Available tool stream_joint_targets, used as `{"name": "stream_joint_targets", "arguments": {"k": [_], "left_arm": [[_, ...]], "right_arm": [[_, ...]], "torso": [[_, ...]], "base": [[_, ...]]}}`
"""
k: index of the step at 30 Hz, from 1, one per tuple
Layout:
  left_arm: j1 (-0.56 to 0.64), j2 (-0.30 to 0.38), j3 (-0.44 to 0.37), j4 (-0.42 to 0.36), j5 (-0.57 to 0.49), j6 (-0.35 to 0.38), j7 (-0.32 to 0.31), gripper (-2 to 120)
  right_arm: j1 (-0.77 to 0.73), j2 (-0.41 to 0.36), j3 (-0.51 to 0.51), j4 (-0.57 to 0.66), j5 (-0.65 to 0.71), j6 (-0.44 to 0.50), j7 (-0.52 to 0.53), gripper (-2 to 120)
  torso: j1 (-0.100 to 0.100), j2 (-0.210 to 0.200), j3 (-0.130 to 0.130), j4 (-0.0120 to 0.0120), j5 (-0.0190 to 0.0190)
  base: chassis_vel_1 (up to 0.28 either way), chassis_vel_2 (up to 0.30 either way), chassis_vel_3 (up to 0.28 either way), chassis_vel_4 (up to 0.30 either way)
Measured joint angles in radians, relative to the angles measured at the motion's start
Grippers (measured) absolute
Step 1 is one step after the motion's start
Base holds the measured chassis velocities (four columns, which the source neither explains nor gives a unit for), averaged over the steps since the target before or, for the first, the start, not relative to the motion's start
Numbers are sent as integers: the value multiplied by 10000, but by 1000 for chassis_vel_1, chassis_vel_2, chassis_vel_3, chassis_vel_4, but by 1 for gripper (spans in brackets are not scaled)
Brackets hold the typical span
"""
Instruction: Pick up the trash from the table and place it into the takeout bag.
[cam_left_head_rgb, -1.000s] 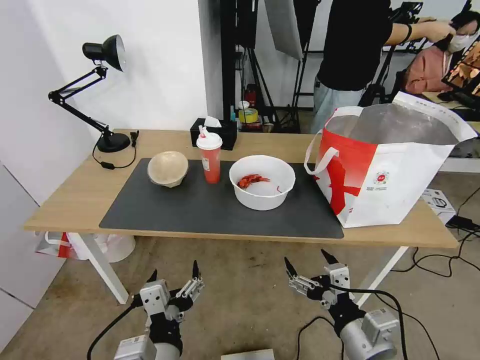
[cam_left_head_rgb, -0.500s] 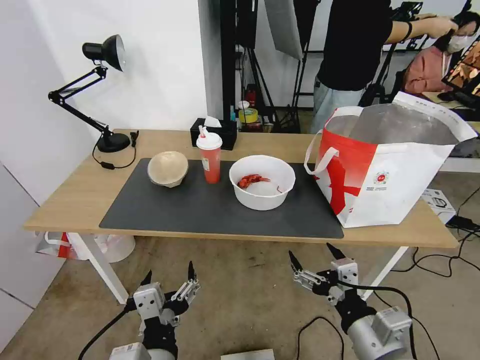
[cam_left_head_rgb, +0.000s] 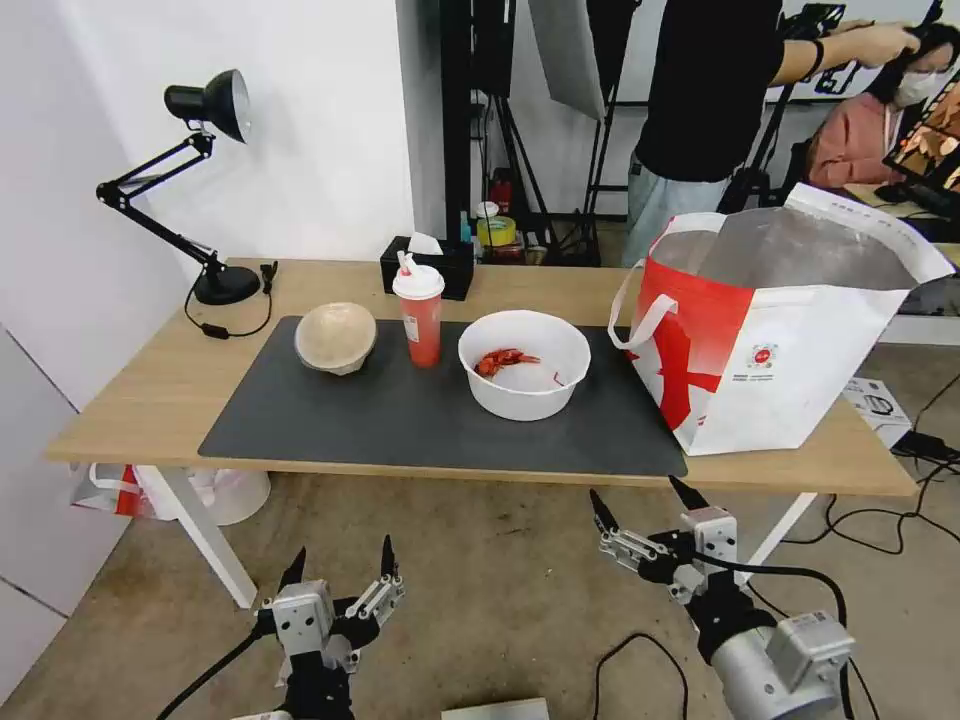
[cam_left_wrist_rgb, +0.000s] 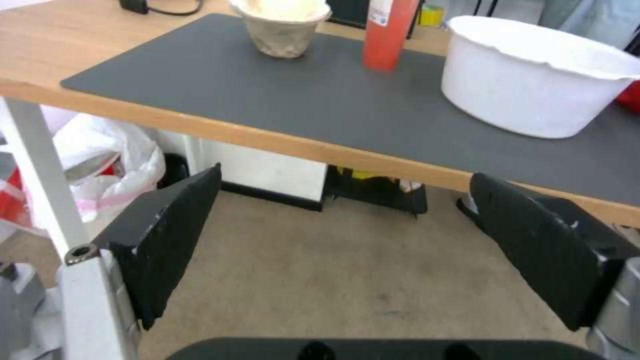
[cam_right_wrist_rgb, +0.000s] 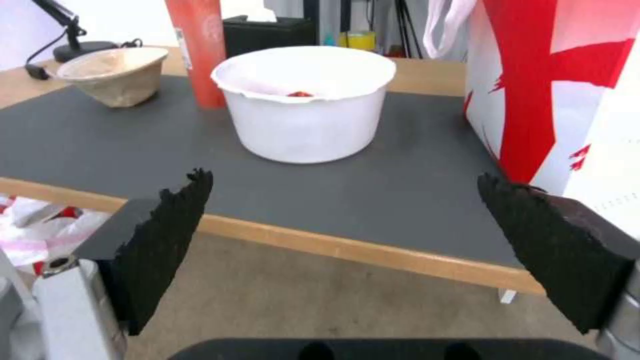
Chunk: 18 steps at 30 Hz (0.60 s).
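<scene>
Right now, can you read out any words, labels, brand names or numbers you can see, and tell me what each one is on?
No text can be read.
Takeout bag: small round red logo with tiny print beneath, too small to read.
Red cup: white label on its side, blurred.
White bowl, beige bowl, tissue box: no lettering visible.

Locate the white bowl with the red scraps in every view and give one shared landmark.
Head view: white bowl mid-mat, left of the takeout bag.
Left wrist view: bowl upper right.
Right wrist view: bowl upper centre.
Shared landmark: the red cup beside it.
</scene>
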<state>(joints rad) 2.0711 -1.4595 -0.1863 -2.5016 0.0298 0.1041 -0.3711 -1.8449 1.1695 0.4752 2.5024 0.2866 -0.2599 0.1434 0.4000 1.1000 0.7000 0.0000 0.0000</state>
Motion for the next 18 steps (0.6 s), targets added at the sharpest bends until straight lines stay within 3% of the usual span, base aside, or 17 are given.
{"name": "stream_joint_targets", "arguments": {"k": [10,18], "left_arm": [[-519,436,-772,27,-574,-683,596,100],[-602,633,-1287,27,-816,-709,671,100]], "right_arm": [[289,1,-70,-6,153,320,-148,100],[453,61,-244,-68,141,391,-240,100]], "torso": [[0,0,0,0,-1],[1,-1,0,0,-1]], "base": [[0,0,0,0],[0,0,0,0]]}}
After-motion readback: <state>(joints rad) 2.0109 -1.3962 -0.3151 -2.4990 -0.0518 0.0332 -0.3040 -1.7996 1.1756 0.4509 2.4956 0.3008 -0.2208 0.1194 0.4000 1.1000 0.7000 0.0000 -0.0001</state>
